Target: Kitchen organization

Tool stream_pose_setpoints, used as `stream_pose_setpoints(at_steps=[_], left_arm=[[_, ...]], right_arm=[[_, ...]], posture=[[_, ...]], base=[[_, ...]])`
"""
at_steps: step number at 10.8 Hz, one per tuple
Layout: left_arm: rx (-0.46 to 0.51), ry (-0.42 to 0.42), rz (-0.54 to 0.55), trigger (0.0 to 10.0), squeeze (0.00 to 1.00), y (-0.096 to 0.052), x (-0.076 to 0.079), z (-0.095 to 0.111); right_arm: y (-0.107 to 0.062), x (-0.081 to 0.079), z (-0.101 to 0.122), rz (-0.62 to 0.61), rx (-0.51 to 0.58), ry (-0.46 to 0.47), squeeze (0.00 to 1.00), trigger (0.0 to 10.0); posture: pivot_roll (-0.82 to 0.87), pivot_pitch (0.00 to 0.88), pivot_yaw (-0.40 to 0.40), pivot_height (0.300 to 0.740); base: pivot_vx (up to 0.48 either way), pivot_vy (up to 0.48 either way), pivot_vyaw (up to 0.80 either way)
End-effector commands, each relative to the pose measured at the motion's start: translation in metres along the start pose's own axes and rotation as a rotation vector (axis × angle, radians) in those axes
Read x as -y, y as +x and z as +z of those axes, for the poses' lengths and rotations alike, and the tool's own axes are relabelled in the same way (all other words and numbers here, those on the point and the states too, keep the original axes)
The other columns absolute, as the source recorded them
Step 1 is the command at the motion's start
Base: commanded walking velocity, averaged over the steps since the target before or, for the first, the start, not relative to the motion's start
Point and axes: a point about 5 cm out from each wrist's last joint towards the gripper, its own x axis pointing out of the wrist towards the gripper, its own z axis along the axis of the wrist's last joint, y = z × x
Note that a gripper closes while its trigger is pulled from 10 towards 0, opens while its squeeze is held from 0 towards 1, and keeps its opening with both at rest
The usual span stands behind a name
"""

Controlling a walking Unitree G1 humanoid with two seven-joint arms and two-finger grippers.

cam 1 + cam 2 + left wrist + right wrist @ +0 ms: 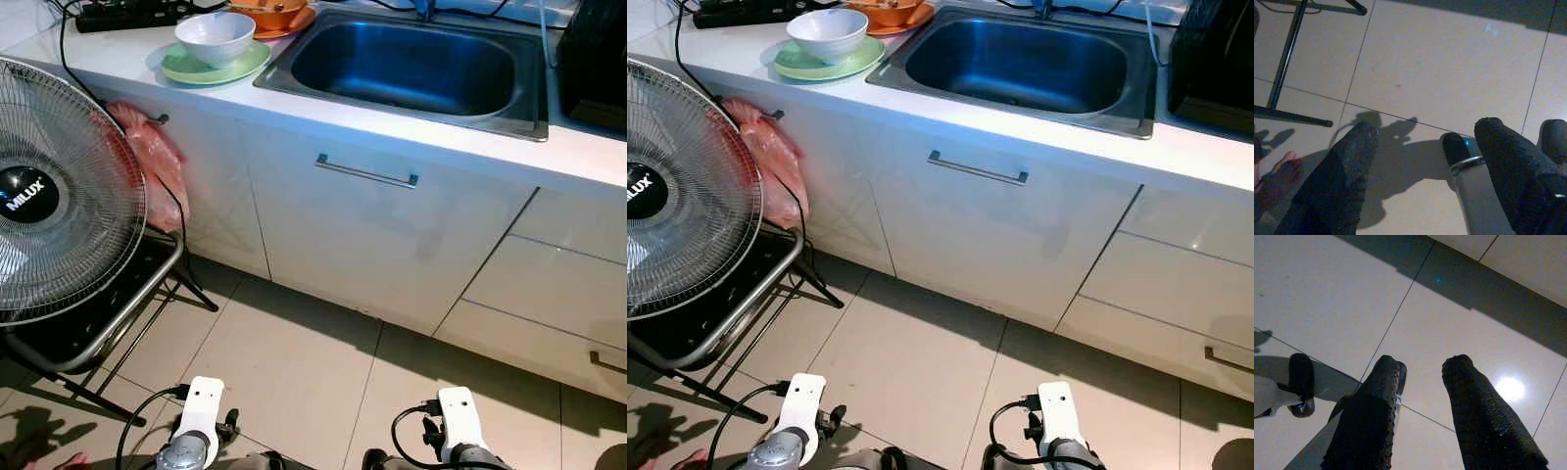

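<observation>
- White surface [127, 69] runs along the far side, steel sink [411, 64] set into it, basin bare.
- Left of the sink: white bowl [216, 37] sits upright on a green plate [201, 69], touching it.
- Just behind those — an orange dish [274, 15] at the far edge, contents too cropped to tell.
- Black power strip [127, 14] at the far left of the surface, its cable dropping over the front edge.
- Dark appliance [593, 59] at the far right, cut off by the frame.
- Below the surface: white cabinet door with a metal bar handle [365, 171]; drawers [558, 294] to its right.
- Pink plastic bag [147, 162] hangs against the cabinet front on the left.
- Fan [59, 196] marked MILUX stands at the left on a black metal stand [98, 323], close to the bag.
- Tiled floor [294, 362] in the near part.
- Left gripper [1425, 161] hangs low over the floor, fingers spread apart, nothing between them; a person's toes [1278, 171] beside it.
- Right gripper [1422, 401] — also low over the floor, fingers parted, holding nothing.
- Both arms near the bottom edge of the head views, well apart from the surface.
</observation>
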Motion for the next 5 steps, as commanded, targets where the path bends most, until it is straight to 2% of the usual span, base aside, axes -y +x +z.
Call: stream_pose_setpoints(at_steps=[1, 5], left_arm=[[-0.026, -0.001, 0.01, 10.0, 0.0, -0.003, -0.001, -0.01], [0.015, -0.008, 0.004, 10.0, 0.0, 0.0, 0.004, 0.001]], right_arm=[[-0.001, 0.002, -0.003, -0.007, -0.017, 0.01, 0.0, 10.0], [-0.001, 0.001, -0.004, -0.001, -0.021, 0.01, 0.0, 10.0]], posture=[[-0.05, 0.135, 0.04, 0.74], [-0.05, 0.135, 0.041, 0.74]], base=[[0.0, 0.0, 0.0], [0.0, 0.0, 0.0]])
